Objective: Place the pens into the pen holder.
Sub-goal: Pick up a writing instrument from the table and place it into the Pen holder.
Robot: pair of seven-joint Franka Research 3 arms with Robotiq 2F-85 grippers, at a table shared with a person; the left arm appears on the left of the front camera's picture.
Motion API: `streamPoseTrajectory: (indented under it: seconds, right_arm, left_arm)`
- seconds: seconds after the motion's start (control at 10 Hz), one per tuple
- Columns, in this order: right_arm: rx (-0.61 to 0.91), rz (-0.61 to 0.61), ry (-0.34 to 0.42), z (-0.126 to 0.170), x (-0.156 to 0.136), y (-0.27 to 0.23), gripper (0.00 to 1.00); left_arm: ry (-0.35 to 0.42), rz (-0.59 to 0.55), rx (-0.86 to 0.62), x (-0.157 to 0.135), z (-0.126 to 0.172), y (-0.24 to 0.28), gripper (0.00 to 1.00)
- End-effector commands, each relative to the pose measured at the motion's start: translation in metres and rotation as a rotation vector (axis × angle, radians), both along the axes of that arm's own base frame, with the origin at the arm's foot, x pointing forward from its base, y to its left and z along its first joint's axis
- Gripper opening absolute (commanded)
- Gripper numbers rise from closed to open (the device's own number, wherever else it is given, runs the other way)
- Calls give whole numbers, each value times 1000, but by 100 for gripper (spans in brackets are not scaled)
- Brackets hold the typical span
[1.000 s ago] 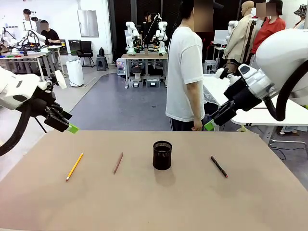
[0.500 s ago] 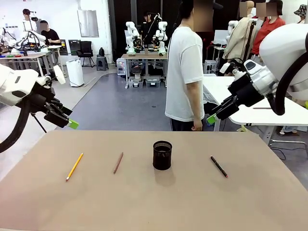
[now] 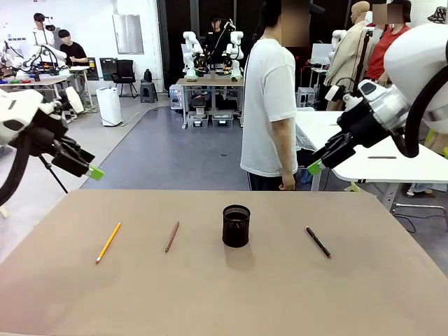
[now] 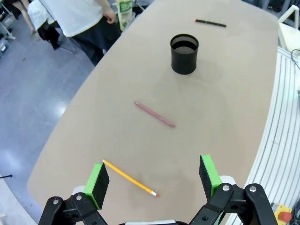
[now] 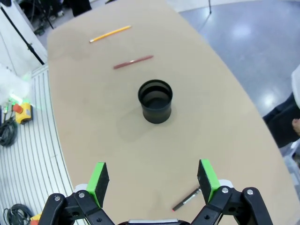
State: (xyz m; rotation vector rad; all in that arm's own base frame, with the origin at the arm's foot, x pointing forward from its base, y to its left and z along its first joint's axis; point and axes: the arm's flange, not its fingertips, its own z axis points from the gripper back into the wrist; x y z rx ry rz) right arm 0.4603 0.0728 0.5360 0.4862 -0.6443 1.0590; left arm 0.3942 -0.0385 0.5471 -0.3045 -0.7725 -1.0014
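Front view: left hand (image 3: 92,172) and right hand (image 3: 315,166) spread wide, holding nothing.

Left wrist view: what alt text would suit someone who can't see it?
The open left gripper with green pads hangs above a tan table. Beyond it lie a yellow pen, a reddish-brown pen, the upright black pen holder, then a black pen.

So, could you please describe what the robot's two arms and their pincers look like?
The left arm and right arm have rounded white shells, each with a thick black cable looping from the wrist. The left pincer and right pincer are black, jointed and two-fingered, tipped with flat bright-green pads.
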Motion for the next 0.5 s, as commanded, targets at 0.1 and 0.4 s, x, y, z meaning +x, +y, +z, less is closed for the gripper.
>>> streamPoseTrajectory:
  seconds: [0.1,0.4]
  right_arm:
    - [12,41,-42,17,11,-14,100]
    - [29,39,-61,26,11,-17,100]
  left_arm:
    - [8,35,-10,-2,23,13,100]
    - [-19,52,2,-6,40,20,100]
